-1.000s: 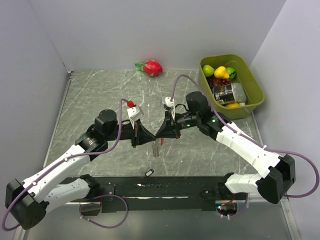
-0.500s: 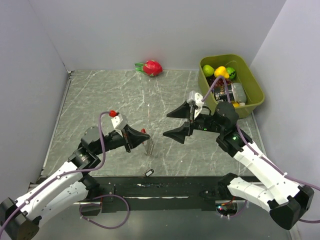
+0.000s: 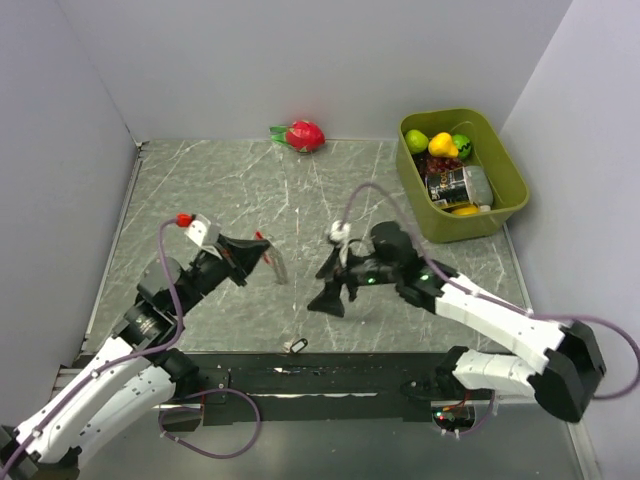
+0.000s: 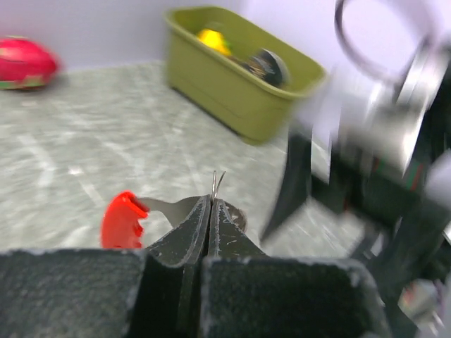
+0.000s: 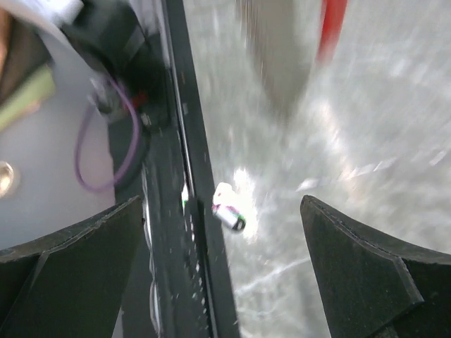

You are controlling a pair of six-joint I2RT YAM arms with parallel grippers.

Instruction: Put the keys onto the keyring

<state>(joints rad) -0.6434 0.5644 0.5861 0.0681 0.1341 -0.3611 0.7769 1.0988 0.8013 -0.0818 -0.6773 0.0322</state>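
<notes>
- The right gripper [image 3: 328, 283] was closed against the left gripper [image 3: 256, 256] at mid-table a second ago. Its jaws now stand wide apart and hold nothing.
- The two arms have separated: the left has drawn back to its own side, and the right has swung down toward the near edge.
- The left gripper's fingers are pressed together on the keyring [image 3: 274, 262], which hangs clear of the table.
- Read this as a completed hand-off. The keyring rests with the left arm alone, freeing the right arm to fetch a key.
- The key [image 3: 297, 345] lies loose on the table, just beside the black rail [image 3: 330, 375] at the near edge. In the right wrist view it sits between the spread fingers, not yet touched.
- Keyring axis: in the top view it runs from the red end, up and left, down and right to the silvery end. In the left wrist view the red end [image 4: 123, 220] projects to the left of the fingertips.
- Key axis: roughly along the rail — too small for you to confirm which end leads.
</notes>
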